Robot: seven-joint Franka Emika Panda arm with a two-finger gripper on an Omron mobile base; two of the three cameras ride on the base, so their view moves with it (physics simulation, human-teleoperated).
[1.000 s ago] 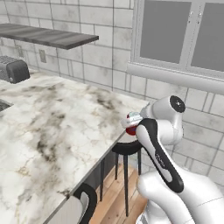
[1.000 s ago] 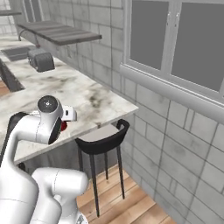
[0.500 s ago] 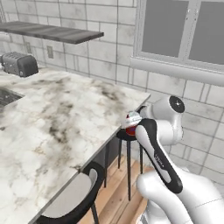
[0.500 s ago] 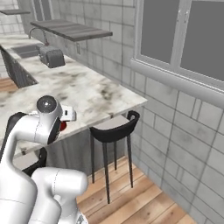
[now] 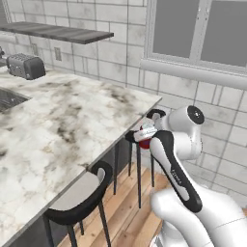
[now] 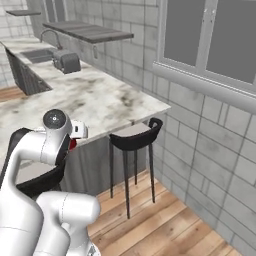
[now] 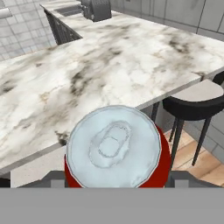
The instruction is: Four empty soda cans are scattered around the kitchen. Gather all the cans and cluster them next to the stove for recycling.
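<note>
Pincer (image 7: 114,181) grips a red soda can (image 7: 114,151) at the bottom centre of the hand view, the can's silver top facing the camera and a dark finger tip pressed to each side; in the left base view the same can (image 5: 144,136) shows as a small red shape with a silver top at the middle of the frame, tucked against the white arm (image 5: 176,159), and in the right base view a sliver of red (image 6: 73,144) peeks out beside the arm's round joint at the left; the can is held in the air, off the edge of a white-grey marble counter (image 5: 53,125) that fills the left half of the left base view; two black stools (image 5: 84,195) stand under the counter's edge over a wood plank floor (image 6: 165,220); a grey toaster (image 5: 26,66) sits at the far upper left, near a sink (image 6: 37,55), with a dark shelf (image 5: 62,33) and a window (image 6: 212,35) on the tiled wall. Judging progress: one can is in hand but not yet delivered, since no stove is in sight from here; it has yet to be carried to the stove and set down beside it; how many of the other three cans are already gathered cannot be told.
</note>
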